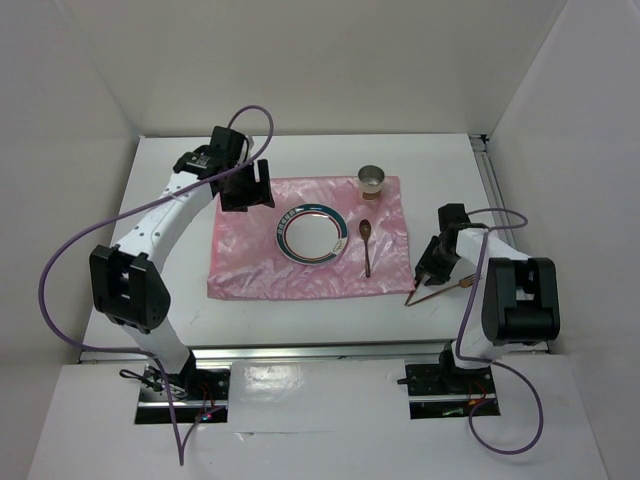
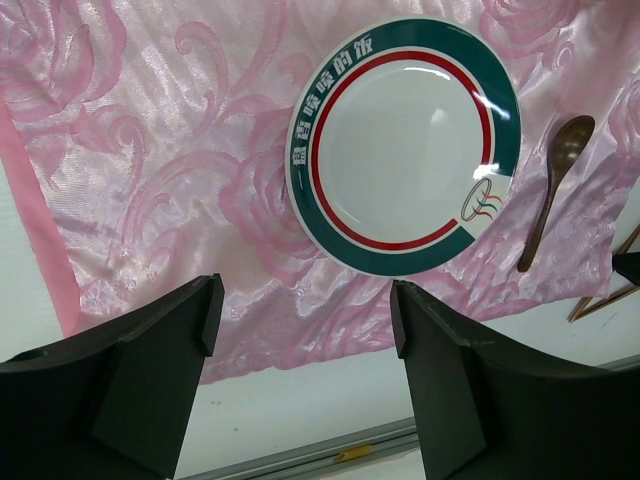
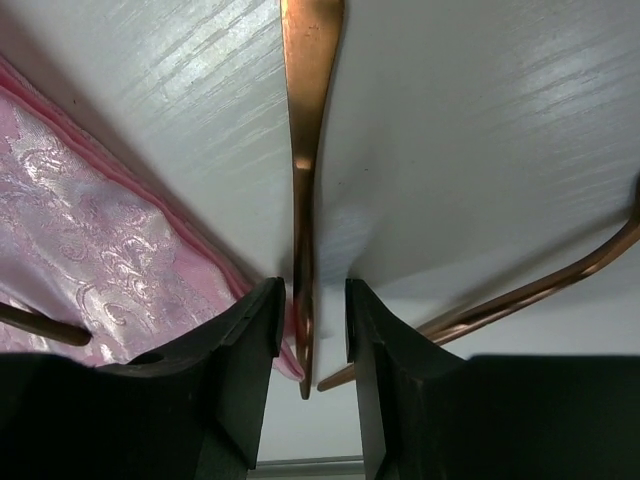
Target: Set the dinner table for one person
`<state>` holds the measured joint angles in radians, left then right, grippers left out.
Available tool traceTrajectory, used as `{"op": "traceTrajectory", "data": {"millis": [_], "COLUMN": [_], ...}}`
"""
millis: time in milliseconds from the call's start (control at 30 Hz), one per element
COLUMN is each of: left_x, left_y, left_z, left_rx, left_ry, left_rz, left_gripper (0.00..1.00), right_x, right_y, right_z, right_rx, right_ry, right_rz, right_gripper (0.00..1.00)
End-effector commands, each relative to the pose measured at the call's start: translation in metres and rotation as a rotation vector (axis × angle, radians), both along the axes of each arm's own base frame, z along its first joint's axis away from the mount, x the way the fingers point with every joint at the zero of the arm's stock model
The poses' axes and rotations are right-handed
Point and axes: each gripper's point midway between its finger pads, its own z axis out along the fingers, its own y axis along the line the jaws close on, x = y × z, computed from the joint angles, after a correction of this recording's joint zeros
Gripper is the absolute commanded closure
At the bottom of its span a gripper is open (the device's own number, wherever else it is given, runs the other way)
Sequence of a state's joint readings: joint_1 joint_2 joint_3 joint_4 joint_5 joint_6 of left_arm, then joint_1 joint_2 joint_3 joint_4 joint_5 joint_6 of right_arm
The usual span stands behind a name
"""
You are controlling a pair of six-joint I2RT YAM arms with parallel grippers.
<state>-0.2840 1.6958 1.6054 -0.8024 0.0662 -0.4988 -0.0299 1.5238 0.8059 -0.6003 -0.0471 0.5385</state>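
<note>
The white dinner table (image 1: 160, 200) carries a shiny pink cloth (image 1: 240, 260). On the cloth lie a white plate with a green and red rim (image 1: 313, 234), a brown spoon (image 1: 366, 245) to its right and a small cup (image 1: 372, 180) behind. My right gripper (image 1: 424, 275) is low at the cloth's right edge. Its jaws (image 3: 315, 310) stand narrowly apart around a thin copper utensil (image 3: 300, 150) lying on the table, with a gap on the right side. A second copper utensil (image 3: 540, 290) lies beside it. My left gripper (image 1: 247, 187) is open and empty above the cloth's far left, with the plate (image 2: 405, 145) in its view.
Metal rails run along the table's near edge (image 1: 330, 350) and right edge (image 1: 490, 180). White walls close in the table on the left, back and right. The two copper utensils (image 1: 440, 292) lie on bare table off the cloth's right front corner.
</note>
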Motion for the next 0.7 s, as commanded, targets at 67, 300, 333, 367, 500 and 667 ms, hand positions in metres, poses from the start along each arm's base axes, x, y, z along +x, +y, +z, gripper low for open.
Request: {"op": "traceTrajectory", "data": {"millis": [67,300,333,367,500,667], "left_x": [-0.002,0.002,0.002,0.002,0.001,-0.001], "left_y": [0.002,0.001,0.001,0.001,0.005,0.001], "left_z": [0.018,0.022,0.022,0.022,0.022,0.020], "left_rx": [-0.008,-0.011,-0.011,-0.011,-0.016,-0.036], "left_ry": [-0.054,-0.064,-0.064,-0.064,-0.062,-0.054], "left_rz": [-0.016,-0.016,-0.016,-0.016,0.000,-0.004], "left_gripper": [0.15,0.15,0.15,0.15,0.15,0.15], "right_x": [0.014,0.036,0.047,0.053,0.074,0.090], "right_y": [-0.006,-0.027,-0.029,-0.030,-0.014,0.029], "right_z": [-0.007,0.030,0.044,0.053,0.086,0.093], "right_rx": [-0.029,-0.134,-0.146,-0.155,-0.152,-0.179], "right_ry": [-0.021,-0.109,-0.157,-0.187,-0.260,-0.232], "right_rz": [-0.013,-0.081,-0.076,-0.055,0.061,0.222], "right_gripper": [0.63,0.97,0.99,1.00,1.00,1.00]}}
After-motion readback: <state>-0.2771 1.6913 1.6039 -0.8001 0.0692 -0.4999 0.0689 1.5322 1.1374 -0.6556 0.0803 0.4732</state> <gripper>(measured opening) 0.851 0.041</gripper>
